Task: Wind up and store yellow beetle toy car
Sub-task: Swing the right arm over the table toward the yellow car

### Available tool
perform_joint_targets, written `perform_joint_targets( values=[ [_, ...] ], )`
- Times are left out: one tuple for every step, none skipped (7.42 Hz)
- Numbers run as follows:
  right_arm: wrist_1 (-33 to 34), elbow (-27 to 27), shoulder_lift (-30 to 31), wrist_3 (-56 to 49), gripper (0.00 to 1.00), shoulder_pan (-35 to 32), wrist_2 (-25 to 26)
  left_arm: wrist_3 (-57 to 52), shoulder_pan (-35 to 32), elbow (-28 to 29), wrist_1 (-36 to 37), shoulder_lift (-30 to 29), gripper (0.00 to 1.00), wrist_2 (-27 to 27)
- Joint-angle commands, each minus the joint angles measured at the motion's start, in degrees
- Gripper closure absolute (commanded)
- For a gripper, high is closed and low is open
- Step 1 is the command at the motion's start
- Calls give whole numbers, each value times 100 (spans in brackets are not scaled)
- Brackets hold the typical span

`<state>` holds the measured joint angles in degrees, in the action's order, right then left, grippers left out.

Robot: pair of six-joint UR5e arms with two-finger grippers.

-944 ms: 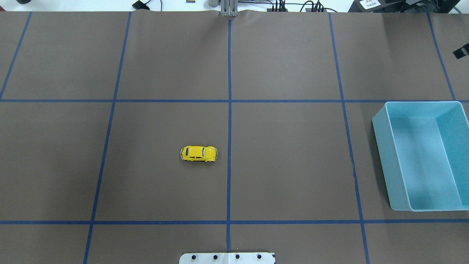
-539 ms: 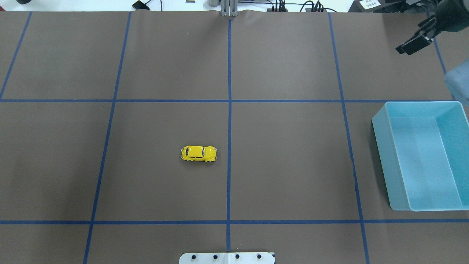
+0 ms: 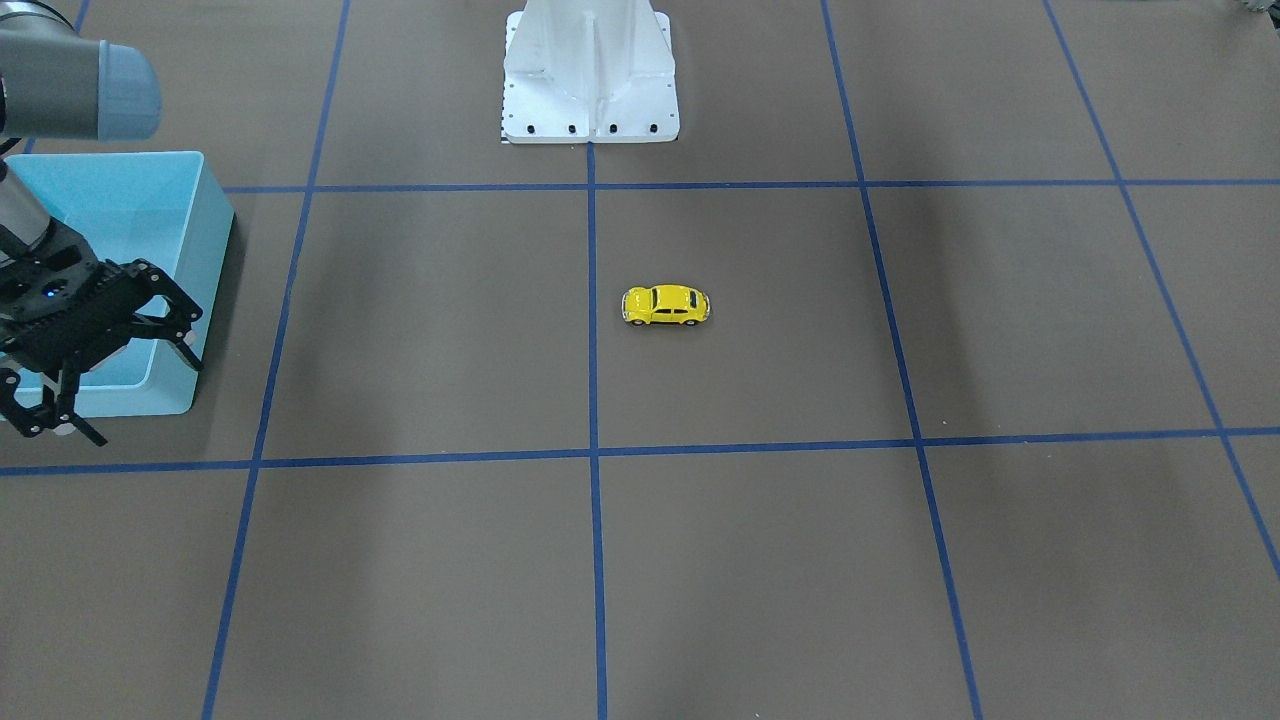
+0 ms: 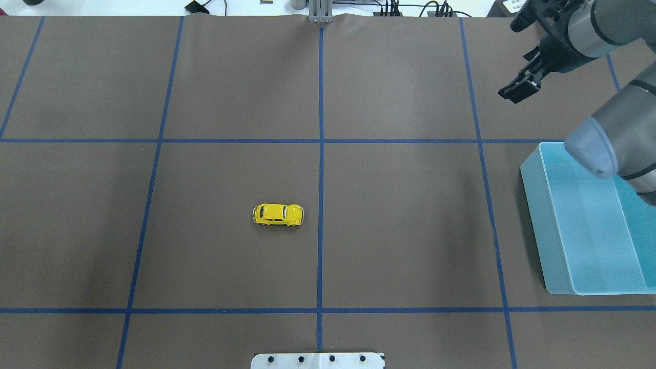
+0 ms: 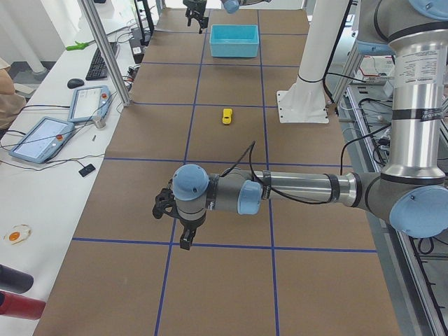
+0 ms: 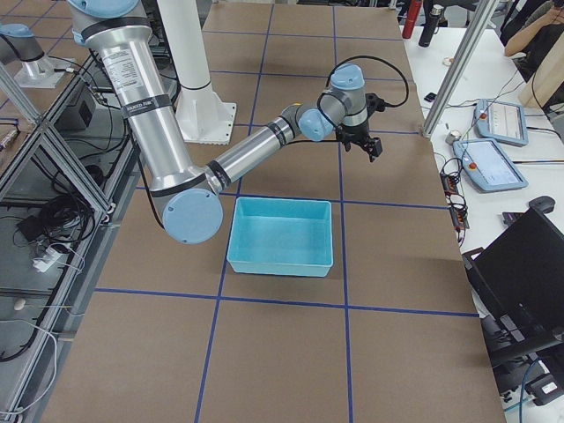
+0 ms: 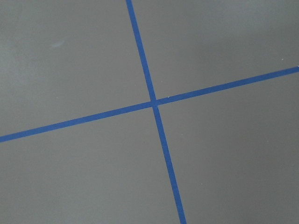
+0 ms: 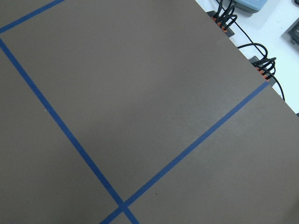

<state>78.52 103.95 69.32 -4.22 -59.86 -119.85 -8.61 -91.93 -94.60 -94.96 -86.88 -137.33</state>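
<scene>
I found the right gripper (image 3: pixel 140 398) with its jaws spread wide and nothing between them; it hung above the table (image 4: pixel 410 230) on the right, just past the far end of the light blue bin (image 4: pixel 535 215), touching neither the bin nor the surface. The right-side view confirmed this, with that gripper (image 6: pixel 361 145) pointing down over bare brown covering beyond the bin (image 6: pixel 280 262). The left gripper (image 5: pixel 183 234) appeared only in the left-side view, high over the left end of the table, and I could not tell from there how its jaws stood; its wrist camera showed only a crossing of blue tape lines (image 7: pixel 154 102). The yellow beetle toy car (image 4: pixel 278 214) stood on its wheels near the middle of the table, lengthwise from left to right, just left of the centre tape line (image 4: pixel 321 154) without touching it. It was well apart from both grippers and from the bin. From the front view, the car (image 3: pixel 666 305) sat out ahead of the white robot base (image 3: pixel 590 80).
</scene>
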Motion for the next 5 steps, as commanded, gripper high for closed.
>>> perform_joint_targets(
  values=[
    [-292, 20, -24, 401, 0, 299, -30, 9, -9, 4, -48, 13, 0, -101],
    [-284, 12, -24, 717, 0, 309, -12, 0, -9, 3, -66, 22, 0, -101],
    [-293, 46, -102, 738, 1, 300, 14, 0, -9, 21, -66, 22, 0, -101],
    [-302, 142, -199, 738, 1, 291, 23, -9, -9, 56, -66, 22, 0, -101],
    [-380, 187, -339, 738, 2, 309, 58, -35, -9, 56, -75, 83, 0, -101]
  ],
)
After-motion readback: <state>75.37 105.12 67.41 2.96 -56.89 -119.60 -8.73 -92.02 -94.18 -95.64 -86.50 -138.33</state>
